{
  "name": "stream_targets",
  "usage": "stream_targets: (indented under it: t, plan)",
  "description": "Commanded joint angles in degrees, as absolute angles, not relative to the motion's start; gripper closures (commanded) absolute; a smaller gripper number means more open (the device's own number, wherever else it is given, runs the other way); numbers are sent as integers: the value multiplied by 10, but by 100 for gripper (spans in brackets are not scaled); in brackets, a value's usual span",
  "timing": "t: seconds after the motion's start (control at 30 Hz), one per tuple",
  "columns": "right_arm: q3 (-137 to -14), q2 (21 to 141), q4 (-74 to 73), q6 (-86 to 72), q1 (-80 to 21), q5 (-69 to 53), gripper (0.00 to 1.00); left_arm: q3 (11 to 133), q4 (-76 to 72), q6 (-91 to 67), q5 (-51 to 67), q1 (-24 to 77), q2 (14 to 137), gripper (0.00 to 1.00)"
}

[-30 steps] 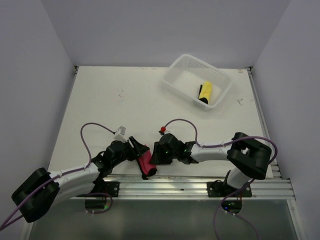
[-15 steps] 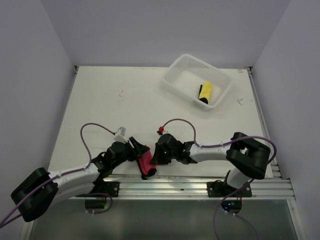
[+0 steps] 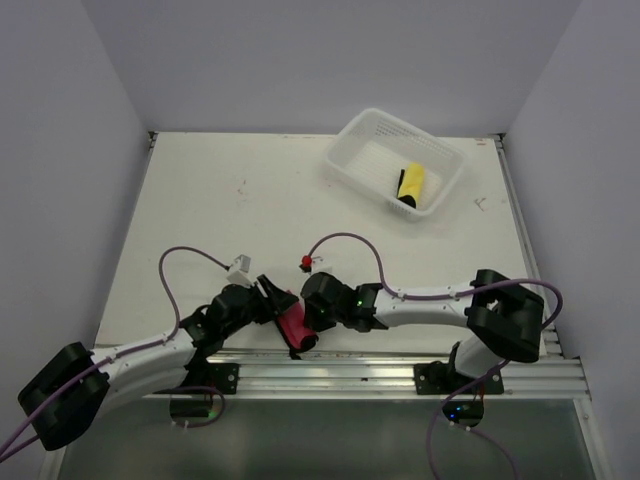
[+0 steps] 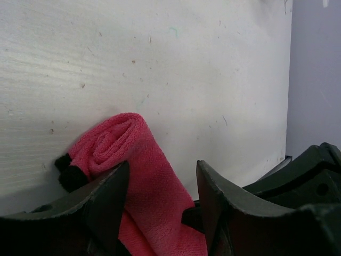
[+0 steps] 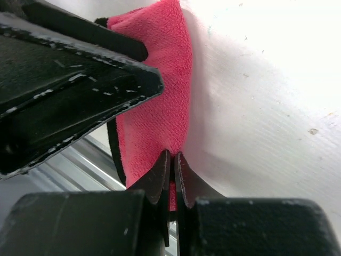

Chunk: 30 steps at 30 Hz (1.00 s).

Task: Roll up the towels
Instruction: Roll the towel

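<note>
Item: pink towel (image 3: 293, 325), wound into a short, fairly tight roll, with a dark hem showing at one end.
Location: on the table (image 3: 230, 200) close to its near edge, between the two arms.
Handling: judged light, soft and limp. The nap should grip well. It is not fragile, but the roll will likely spring loose if released.
Where to hold: across the middle of the roll, trapping the outer flap.
Left gripper (image 4: 163, 168): fingers apart, straddling the roll, with bare table showing beside one finger.
Right gripper (image 5: 171, 160): fingers pressed together at the towel's edge, a sliver of pink apparently nipped between them.
Also listed: yellow towel (image 3: 411, 185), rolled, lying in the white basket (image 3: 345, 140) well apart.
</note>
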<state>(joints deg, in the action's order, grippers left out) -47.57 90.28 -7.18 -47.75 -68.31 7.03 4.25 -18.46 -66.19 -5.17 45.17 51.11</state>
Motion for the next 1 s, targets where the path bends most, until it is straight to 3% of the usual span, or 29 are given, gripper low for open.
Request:
stream_targets:
  t: [0.0,0.47,0.97]
  plan:
    - [-512,889,-146,-421,-708,155,100,45,-104,-620,-61,456,505,41]
    - [-574,938,-257,-338,-844,445,100,141,-26,-597,-77,456,490,40]
    - [-703,1077,-367,-316,-940,571,100,200,31,-599,-69,455,460,40]
